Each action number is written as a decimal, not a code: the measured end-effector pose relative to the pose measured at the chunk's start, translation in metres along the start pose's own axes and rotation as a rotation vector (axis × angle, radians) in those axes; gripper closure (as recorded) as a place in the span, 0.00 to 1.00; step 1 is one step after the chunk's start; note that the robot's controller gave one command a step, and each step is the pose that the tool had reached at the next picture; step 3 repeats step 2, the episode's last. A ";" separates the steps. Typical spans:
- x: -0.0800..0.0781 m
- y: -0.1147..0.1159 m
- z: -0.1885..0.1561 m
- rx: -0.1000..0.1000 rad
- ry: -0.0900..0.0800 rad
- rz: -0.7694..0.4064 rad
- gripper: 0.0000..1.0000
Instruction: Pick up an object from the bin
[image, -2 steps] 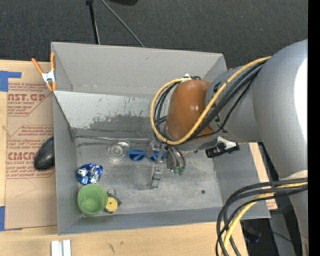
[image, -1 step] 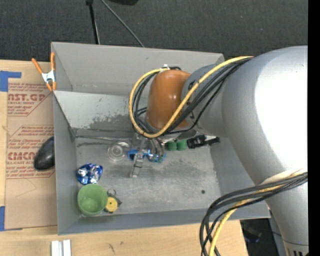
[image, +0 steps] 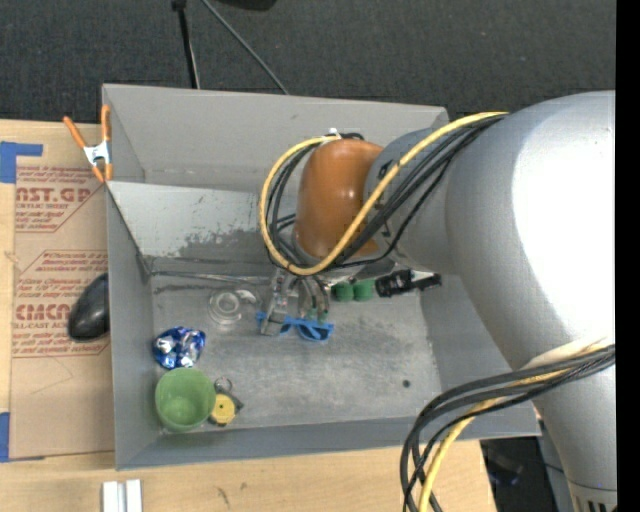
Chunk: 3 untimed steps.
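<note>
Hovering mid-bin (image: 385, 395) right over the blue plastic piece (image: 303, 328), end effector (image: 297, 302) spread-or-pinched can't tell, looks like the grasp step; next likely needs a firm pinch on it, then a lift.

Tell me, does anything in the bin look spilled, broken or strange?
Nothing stands out. The green cup sits upright in the lower-left corner of the bin, nothing spilled; the crumpled blue wrapper and the blue thing under the gripper lie loose.
</note>
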<state>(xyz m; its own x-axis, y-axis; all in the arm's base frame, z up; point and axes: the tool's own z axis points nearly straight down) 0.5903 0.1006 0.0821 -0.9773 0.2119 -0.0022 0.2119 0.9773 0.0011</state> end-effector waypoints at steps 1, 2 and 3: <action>0.000 0.005 -0.116 -0.004 -0.008 -0.035 1.00; -0.001 -0.015 -0.210 0.000 -0.008 -0.568 1.00; -0.001 -0.015 -0.210 0.000 -0.008 -0.568 1.00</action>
